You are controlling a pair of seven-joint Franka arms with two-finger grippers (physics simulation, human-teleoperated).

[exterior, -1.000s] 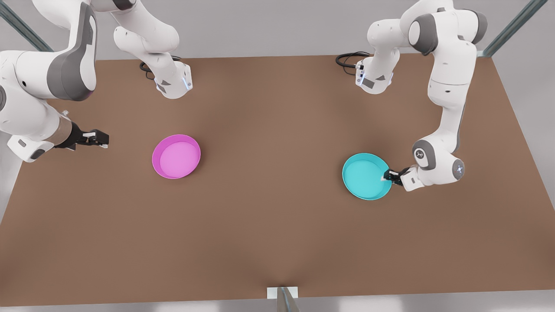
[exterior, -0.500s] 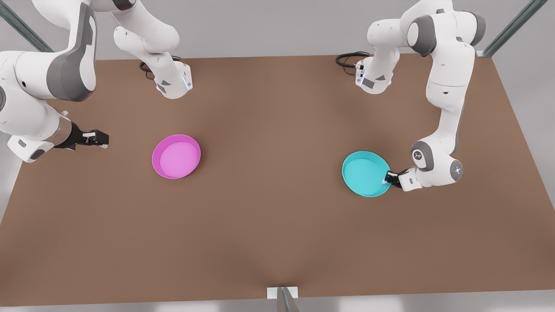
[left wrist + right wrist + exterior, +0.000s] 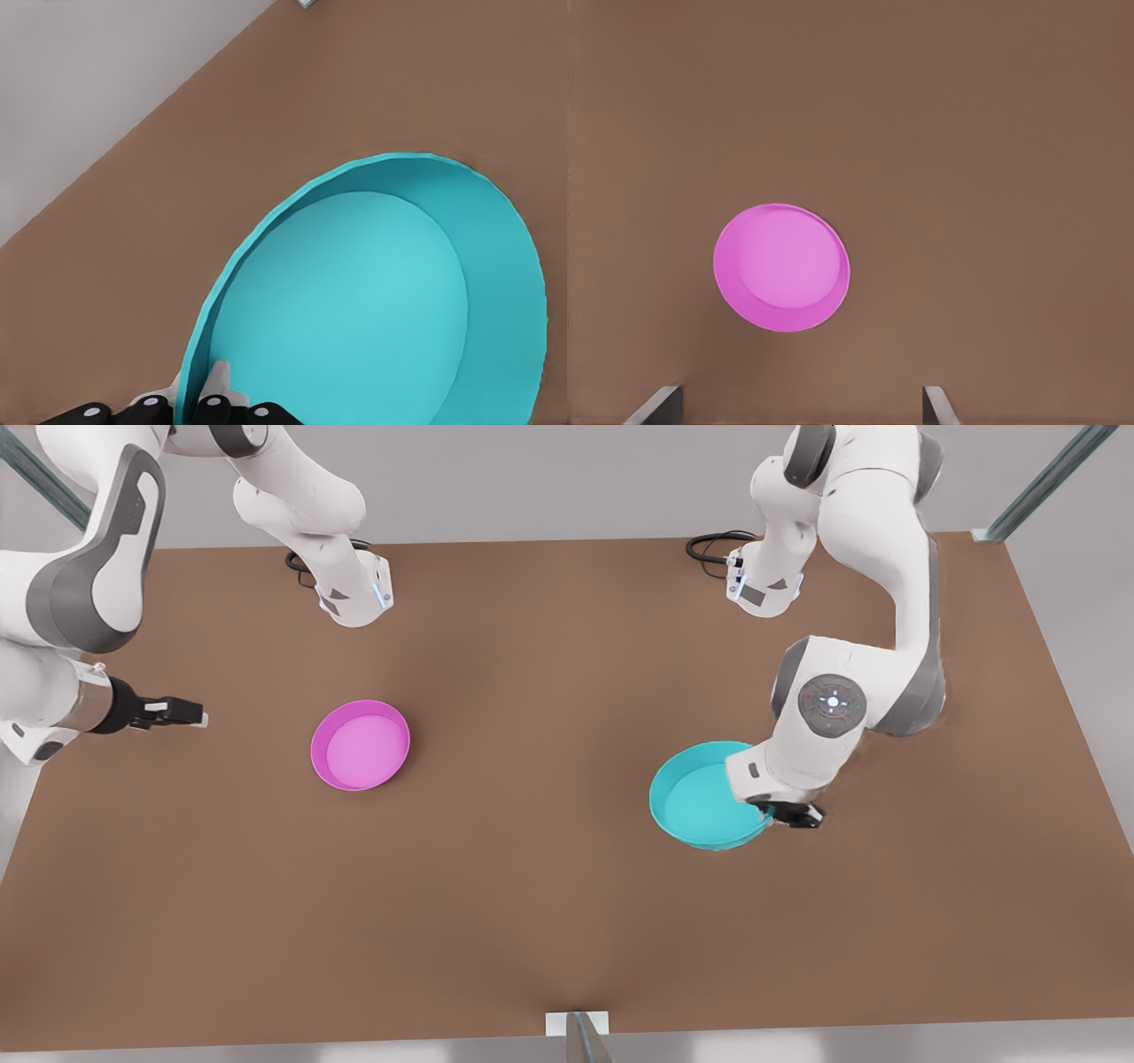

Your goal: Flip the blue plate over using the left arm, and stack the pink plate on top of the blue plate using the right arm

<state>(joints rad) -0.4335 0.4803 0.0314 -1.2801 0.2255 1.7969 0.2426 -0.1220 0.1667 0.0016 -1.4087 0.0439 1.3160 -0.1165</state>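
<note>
The blue plate (image 3: 700,797) hangs a little above the brown table on the front view's right, tilted, its hollow side still facing up. My left gripper (image 3: 788,813) is shut on its rim at the side toward the front view's right. In the left wrist view the left gripper (image 3: 197,394) pinches the edge of the blue plate (image 3: 354,310). The pink plate (image 3: 359,746) lies flat and open side up on the front view's left. My right gripper (image 3: 182,713) hovers open farther left, apart from it. The right wrist view looks past the right gripper (image 3: 799,407) at the pink plate (image 3: 782,267).
Both arm bases (image 3: 354,598) (image 3: 766,589) stand at the table's far edge, each with a black cable. A metal post (image 3: 580,1035) sits at the middle of the near edge. Bare brown table (image 3: 549,779) lies between the two plates.
My left arm has turned its wrist and raised the blue plate, carrying it toward the front view's left and tilting it. The right gripper has drifted slightly left. The pink plate has not moved.
</note>
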